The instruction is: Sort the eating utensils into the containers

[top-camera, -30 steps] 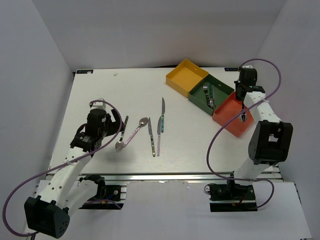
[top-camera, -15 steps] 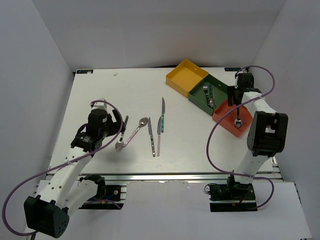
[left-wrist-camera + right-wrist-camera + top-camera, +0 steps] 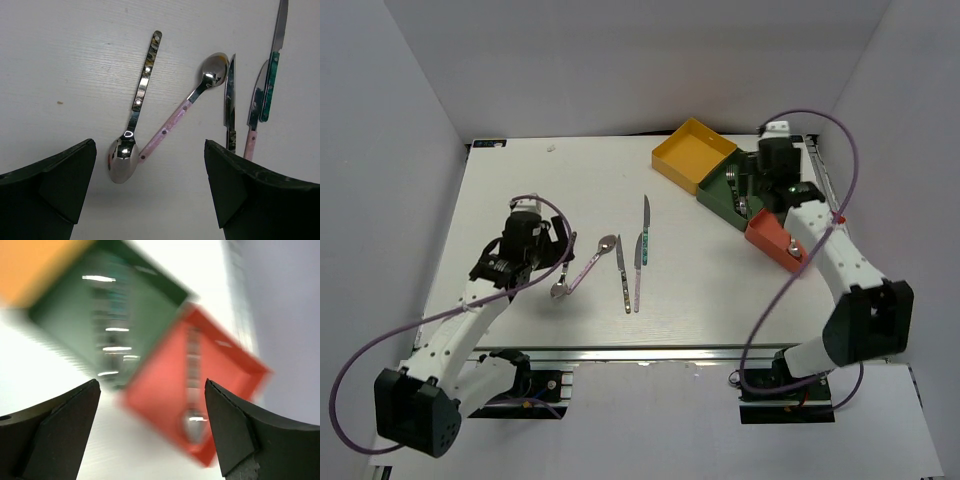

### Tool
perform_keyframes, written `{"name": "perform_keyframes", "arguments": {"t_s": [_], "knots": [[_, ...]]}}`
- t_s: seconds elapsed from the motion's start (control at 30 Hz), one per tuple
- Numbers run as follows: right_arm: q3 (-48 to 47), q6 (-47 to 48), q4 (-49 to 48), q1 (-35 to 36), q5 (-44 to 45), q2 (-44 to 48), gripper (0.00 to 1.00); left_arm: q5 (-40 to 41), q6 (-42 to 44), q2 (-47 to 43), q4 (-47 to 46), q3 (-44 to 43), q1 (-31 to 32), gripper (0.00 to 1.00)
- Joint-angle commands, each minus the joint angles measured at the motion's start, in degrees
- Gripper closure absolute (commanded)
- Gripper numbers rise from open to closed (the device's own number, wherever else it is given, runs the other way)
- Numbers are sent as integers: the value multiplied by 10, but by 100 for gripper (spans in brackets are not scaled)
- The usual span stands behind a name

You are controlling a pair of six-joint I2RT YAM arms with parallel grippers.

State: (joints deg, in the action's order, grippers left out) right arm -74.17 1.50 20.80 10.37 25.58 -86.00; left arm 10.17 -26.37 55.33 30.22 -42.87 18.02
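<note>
Both arms' jaws stand spread, empty; we judge the patterned-handle spoon [image 3: 142, 90] light, stiff, slippery, so pinch it mid-handle.

no text, label, brand, number or sign can be read anywhere in these three views.

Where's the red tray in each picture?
Top external: the red tray is on the right side, about mid-height.
Left wrist: not in it.
Right wrist: blurred, low and right of centre.
Landmark: the green tray sits against it in both of those views, at the upper left in the right wrist view.
</note>
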Motion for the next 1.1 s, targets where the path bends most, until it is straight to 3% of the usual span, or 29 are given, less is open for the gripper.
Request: {"name": "perform_keyframes", "arguments": {"t_s": [0.0, 0.03, 0.07, 0.17, 0.23, 0.3, 0.43, 0.6, 0.63, 0.73, 0.77, 0.93, 0.97, 1.03, 1.07], "knots": [[53, -93, -15, 91, 43, 80, 11, -51, 38, 51, -9, -48, 3, 2], [67, -140, -15, 87, -88, 91, 11, -75, 47, 71, -8, -71, 3, 3], [83, -122, -24, 82, -161, 100, 11, -101, 55, 92, -10, -81, 6, 3], [122, -161, -19, 86, -246, 142, 11, -125, 82, 190, -3, -133, 26, 4], [151, -176, -21, 100, -273, 164, 16, -90, 98, 267, 0, -153, 50, 5], [174, -181, -22, 112, -294, 195, 21, -83, 103, 340, 16, -183, 57, 11], [186, -173, -1, 125, -304, 239, 26, -122, 89, 404, -15, -187, 71, 19], [194, -151, 23, 127, -326, 277, 26, -79, 62, 439, -43, -172, 101, 30], [199, -151, 24, 127, -331, 283, 26, -72, 59, 443, -46, -171, 103, 38], [208, -151, 22, 127, -345, 298, 26, -46, 52, 455, -48, -161, 110, 42], [217, -153, 20, 129, -345, 305, 26, -42, 49, 455, -48, -158, 112, 51], [234, -170, 5, 129, -352, 312, 25, -15, 47, 438, -41, -145, 121, 61], [240, -173, 1, 130, -354, 315, 26, -6, 47, 434, -42, -142, 122, 70], [247, -184, -9, 130, -360, 323, 25, -3, 43, 422, -45, -131, 122, 79], [254, -188, -12, 130, -360, 326, 25, -6, 41, 419, -50, -128, 122, 92]]}}
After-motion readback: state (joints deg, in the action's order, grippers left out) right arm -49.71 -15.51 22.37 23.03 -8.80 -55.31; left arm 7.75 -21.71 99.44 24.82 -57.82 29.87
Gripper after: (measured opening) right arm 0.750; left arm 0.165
